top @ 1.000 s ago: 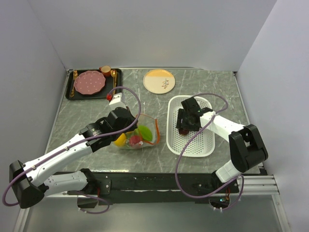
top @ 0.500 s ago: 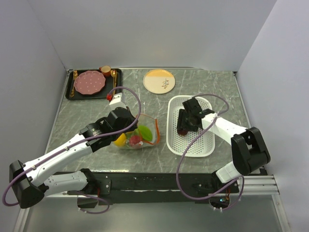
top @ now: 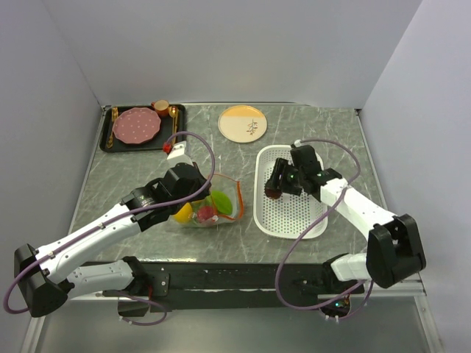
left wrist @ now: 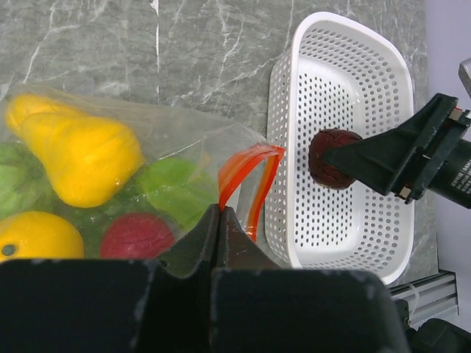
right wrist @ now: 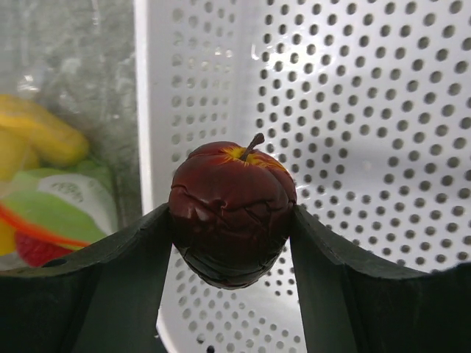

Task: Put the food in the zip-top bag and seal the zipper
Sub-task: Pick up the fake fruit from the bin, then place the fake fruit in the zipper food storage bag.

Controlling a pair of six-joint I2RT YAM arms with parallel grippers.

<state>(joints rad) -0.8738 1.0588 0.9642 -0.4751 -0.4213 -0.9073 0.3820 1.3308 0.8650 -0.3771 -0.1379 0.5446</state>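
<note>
Maroon ball (right wrist: 232,213) in right jaws, above basket (right wrist: 383,110)

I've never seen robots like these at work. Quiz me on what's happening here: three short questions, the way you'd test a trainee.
1. True or false: the right jaws hold the dark maroon ball over the white basket.
2. What do the left jaws pinch? A) nothing B) the zip-top bag by its orange-red zipper C) the basket's wall
3. What does the pink plate rest on?
Key: 1 true. 2 B. 3 a black tray, at the table's far left.
</note>
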